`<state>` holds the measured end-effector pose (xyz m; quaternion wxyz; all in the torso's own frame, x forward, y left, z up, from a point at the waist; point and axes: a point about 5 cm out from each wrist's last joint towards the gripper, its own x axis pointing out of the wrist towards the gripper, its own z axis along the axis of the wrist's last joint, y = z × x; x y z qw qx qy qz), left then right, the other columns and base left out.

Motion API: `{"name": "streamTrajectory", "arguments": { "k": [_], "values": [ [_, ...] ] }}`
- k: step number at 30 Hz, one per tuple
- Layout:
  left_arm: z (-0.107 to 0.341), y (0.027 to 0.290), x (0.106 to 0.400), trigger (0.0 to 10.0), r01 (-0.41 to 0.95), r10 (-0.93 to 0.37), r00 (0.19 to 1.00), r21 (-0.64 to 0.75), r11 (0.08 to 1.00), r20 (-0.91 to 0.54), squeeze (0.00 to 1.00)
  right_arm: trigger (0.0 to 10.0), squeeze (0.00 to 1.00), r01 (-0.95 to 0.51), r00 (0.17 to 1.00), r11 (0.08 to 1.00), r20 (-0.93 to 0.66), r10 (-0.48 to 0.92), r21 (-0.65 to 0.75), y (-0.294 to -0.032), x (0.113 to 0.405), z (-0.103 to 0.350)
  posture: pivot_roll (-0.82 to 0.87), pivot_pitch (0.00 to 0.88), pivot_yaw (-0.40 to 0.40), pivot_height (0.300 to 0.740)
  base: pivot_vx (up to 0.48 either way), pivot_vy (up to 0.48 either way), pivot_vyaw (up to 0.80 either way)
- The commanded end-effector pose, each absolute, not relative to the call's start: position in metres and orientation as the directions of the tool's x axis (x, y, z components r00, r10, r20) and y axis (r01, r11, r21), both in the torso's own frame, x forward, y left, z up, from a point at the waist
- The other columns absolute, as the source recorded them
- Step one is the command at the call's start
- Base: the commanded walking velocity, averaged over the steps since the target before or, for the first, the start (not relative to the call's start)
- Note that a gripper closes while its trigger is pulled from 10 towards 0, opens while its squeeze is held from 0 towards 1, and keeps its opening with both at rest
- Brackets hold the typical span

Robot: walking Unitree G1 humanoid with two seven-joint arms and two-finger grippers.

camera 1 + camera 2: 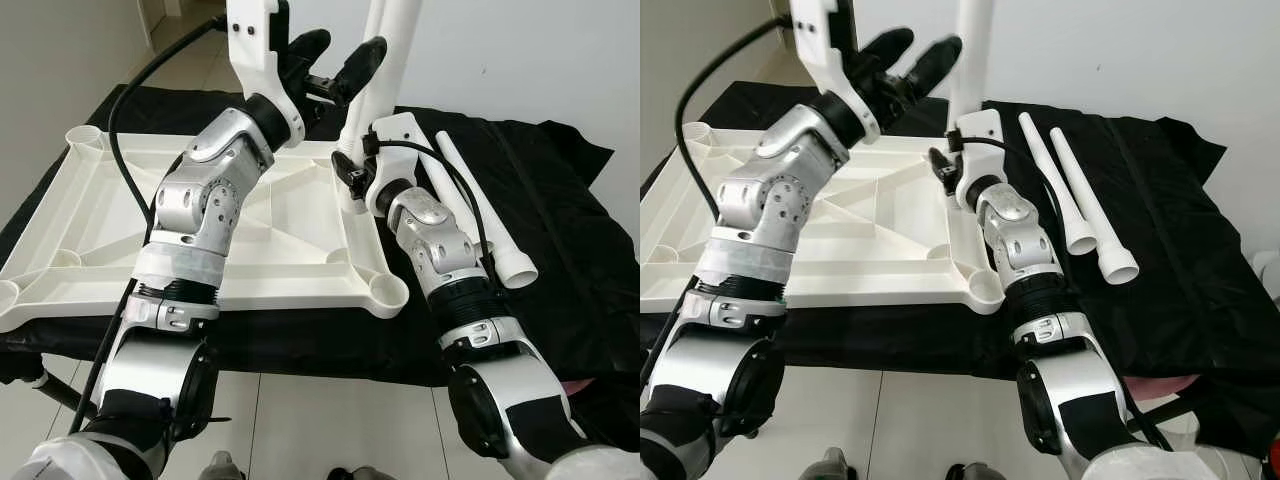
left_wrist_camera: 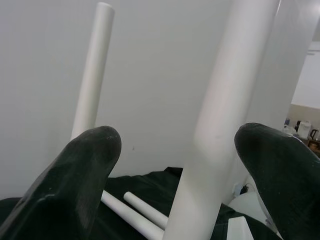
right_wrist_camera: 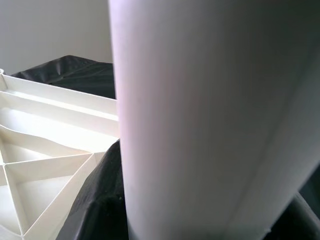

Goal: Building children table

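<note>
The robot's two silver arms fill the foreground, reaching forward over a low counter draped in black cloth (image 1: 1180, 220); beneath them is a pale tiled floor (image 1: 330, 420). On the cloth lies the white plastic tabletop (image 1: 290, 250), turned underside up so that its ribs and round corner sockets show; it rests flat and covers the left half of the counter. At its far right corner a white table leg (image 1: 975, 50) stands upright. The right gripper (image 1: 352, 178) is low against another leg near its base; in the right wrist view the leg (image 3: 210, 115) fills the frame just in front of the camera with dark finger material on either side at the bottom, so the fingers appear clamped on it. The left gripper (image 1: 335, 60) is higher up, its fingers (image 2: 85, 175) spread wide on either side of the same leg (image 2: 225, 115) without clearly touching it. Two more white legs (image 1: 1080, 190) lie flat on the cloth to the right of the tabletop, side by side, their wider open ends toward the robot; a white wall (image 1: 520, 50) rises behind the counter.
</note>
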<state>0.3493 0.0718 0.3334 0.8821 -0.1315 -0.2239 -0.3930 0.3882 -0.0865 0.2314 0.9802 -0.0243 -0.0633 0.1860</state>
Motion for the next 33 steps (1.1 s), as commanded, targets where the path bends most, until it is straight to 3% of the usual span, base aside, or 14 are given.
{"name": "streamTrajectory", "arguments": {
  "k": [1,16,23,31,33],
  "values": [
    [0.336,0.075,0.348,10.0,0.737,-0.602,0.614,-0.097,0.669,0.51,0.0,10.0,0.0,-0.328,0.936,0.944,0.122,0.331,-0.042,-0.092,0.388,0.227,0.08,0.0,-0.072,0.74,0.0,0.0,0.0],
    [0.26,0.08,0.337,10.0,0.665,-0.611,0.725,-0.094,0.741,0.317,0.0,10.0,0.0,-0.265,0.943,0.964,0.209,0.258,0.003,-0.103,0.373,0.213,0.08,0.0,-0.071,0.74,0.0,0.0,0.0],
    [0.231,0.082,0.33,10.0,0.656,-0.636,0.738,-0.024,0.754,0.226,0.0,10.0,0.0,-0.243,0.944,0.97,0.233,0.235,0.004,-0.108,0.369,0.209,0.08,0.007,-0.075,0.74,0.0,0.0,0.0],
    [0.231,0.082,0.33,10.0,0.656,-0.636,0.738,-0.024,0.754,0.226,0.0,10.0,0.0,-0.243,0.944,0.97,0.233,0.235,0.004,-0.108,0.369,0.209,0.08,0.007,-0.075,0.74,0.0,0.0,0.0],
    [0.212,0.084,0.328,10.0,0.651,-0.651,0.741,0.062,0.756,0.166,0.0,10.0,0.0,-0.23,0.942,0.973,0.251,0.222,0.005,-0.119,0.368,0.209,0.08,0.01,-0.074,0.74,0.0,0.0,0.0]
  ]
}}
